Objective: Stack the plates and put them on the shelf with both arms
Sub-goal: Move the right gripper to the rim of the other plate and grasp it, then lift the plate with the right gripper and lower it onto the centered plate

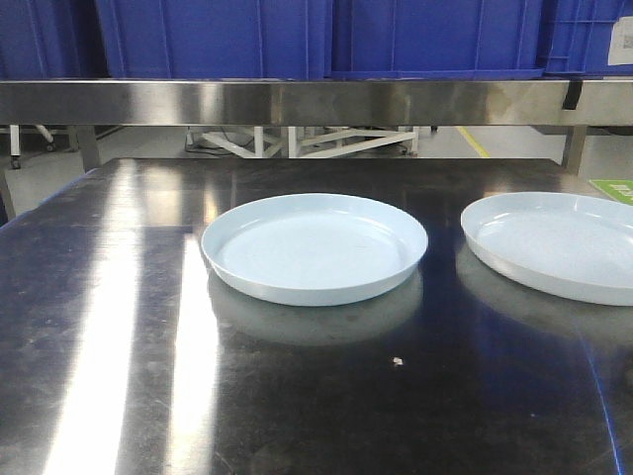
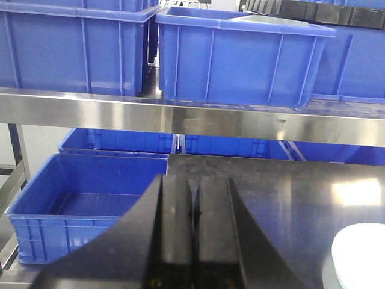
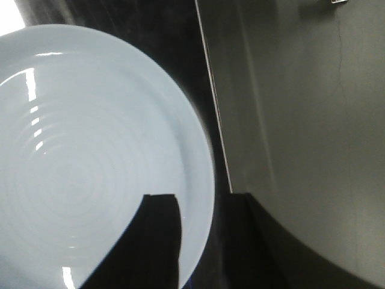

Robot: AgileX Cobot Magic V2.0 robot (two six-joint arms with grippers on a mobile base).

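From the front we see two plates lying flat and well apart on the dark, mirror-like steel counter (image 1: 119,327). The middle plate (image 1: 315,247) is round, shallow and glossy pale blue, with a low upturned rim. The right plate (image 1: 554,242) has the same shape and is cut by the picture's edge. Behind them runs the shelf (image 1: 297,101), a long brushed-steel beam carrying blue plastic crates (image 1: 218,35). A tiny white speck (image 1: 398,361) sits on the counter in front of the plates

From the left wrist we see the left pincer (image 2: 194,192) clenched on nothing, its two flat black fingers pressed together with only a thin seam between. It hangs over the counter (image 2: 289,192), facing the shelf (image 2: 180,117) and its ribbed crates (image 2: 234,54). A pale sliver of plate (image 2: 361,253) shows at the lower right corner, apart from the pincer

From the right wrist we see the right pincer (image 3: 201,195) about half open. One black finger (image 3: 150,241) lies above the plate (image 3: 90,150), whose bottom shows faint concentric rings, and the other lies beyond the rim. We cannot tell whether either touches it
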